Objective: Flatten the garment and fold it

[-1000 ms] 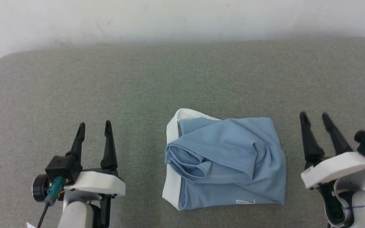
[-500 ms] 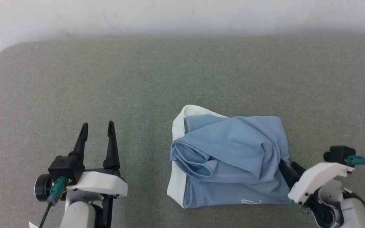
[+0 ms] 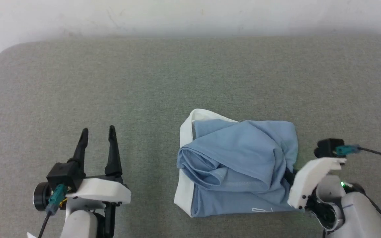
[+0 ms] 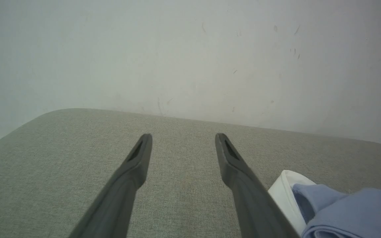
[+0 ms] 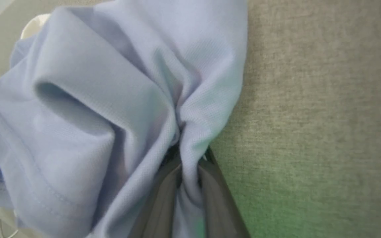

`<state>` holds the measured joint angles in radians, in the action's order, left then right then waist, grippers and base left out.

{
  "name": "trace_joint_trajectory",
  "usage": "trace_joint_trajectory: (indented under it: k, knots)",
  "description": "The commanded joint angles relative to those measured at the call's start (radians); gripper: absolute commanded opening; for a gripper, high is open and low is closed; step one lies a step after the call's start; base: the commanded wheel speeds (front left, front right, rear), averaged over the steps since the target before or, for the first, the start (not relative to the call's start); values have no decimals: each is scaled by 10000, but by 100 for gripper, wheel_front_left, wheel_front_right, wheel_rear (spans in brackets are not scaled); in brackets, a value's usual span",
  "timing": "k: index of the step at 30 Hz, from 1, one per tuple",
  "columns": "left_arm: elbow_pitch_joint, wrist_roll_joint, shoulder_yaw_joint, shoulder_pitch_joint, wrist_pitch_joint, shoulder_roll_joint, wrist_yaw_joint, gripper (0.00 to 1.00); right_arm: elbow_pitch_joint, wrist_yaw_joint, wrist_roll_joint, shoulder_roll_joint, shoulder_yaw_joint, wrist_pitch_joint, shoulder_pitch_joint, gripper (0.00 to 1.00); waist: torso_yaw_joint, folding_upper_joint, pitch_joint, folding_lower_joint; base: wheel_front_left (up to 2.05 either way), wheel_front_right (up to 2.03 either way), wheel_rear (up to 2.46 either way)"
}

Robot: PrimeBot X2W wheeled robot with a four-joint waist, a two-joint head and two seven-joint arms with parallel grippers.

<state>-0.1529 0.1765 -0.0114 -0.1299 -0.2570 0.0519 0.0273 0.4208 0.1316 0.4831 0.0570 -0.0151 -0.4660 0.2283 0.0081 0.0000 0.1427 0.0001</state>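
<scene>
Your right gripper (image 5: pixel 185 158) pinches a bunched edge fold of the garment (image 3: pixel 240 158). Your left gripper (image 3: pixel 98 134) is spread wide over the grey pad (image 3: pixel 144 82)

Grey-green fabric-covered surface (image 3: pixel 144 82) with a rounded corner, scuffed white wall (image 3: pixel 177 16) behind it

The garment (image 3: pixel 240 158) is showing plain light blue, its edge band (image 3: pixel 184 138) white, with a thin white printed line (image 3: pixel 261 210) at the near hem. The surface (image 3: pixel 144 82) is presenting a uniform grey-green woven fleck; the wall (image 3: pixel 177 16) is reading off-white with faint scuffs. The left end effector (image 3: pixel 98 129) is displaying black fingers (image 3: pixel 112 155), a white shell (image 3: pixel 101 191) and a teal plug (image 3: pixel 57 195). The right end effector (image 5: pixel 187 162) is showing dark grey fingers (image 5: pixel 210 198), with a green light (image 3: pixel 342 183) glowing nearby.
</scene>
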Motion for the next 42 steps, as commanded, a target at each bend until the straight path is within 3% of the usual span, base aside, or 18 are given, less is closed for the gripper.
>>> trace_joint_trajectory:
  k: [1,7,15,21,29,33,42]
  knots:
    - [77,39,89,10,-47,-16,86,100,-321,-9,-739,-68,250,-74,221,0,-156,0,54,-1,0,0,0]
    - [249,-37,309,91,-47,-16,120,100,-2025,-9,-3996,394,1059,-715,1042,0,-665,0,154,-1,0,0,0]
    - [518,-232,418,-78,-47,-15,111,100,-2568,-9,-4822,1699,1898,-1006,2415,0,-1832,0,635,-1,0,0,0]
    - [837,-545,544,-589,-47,29,27,100,-1804,-9,-4978,2813,1536,-800,3397,0,-2771,0,1363,-1,0,0,0]
    - [1304,-1024,416,-1291,-47,103,15,100,-65,-9,-5813,3775,721,405,4602,0,-3636,0,2528,-1,0,0,0]
    - [1259,-1140,364,-1791,-47,310,-101,100,876,-9,-6288,3924,-59,1258,5223,0,-3733,0,3092,-1,0,0,0]
    - [1287,-1409,168,-2167,-47,569,-108,100,2734,-9,-7327,3522,-1622,2957,6372,0,-3544,0,3859,-1,0,0,0]
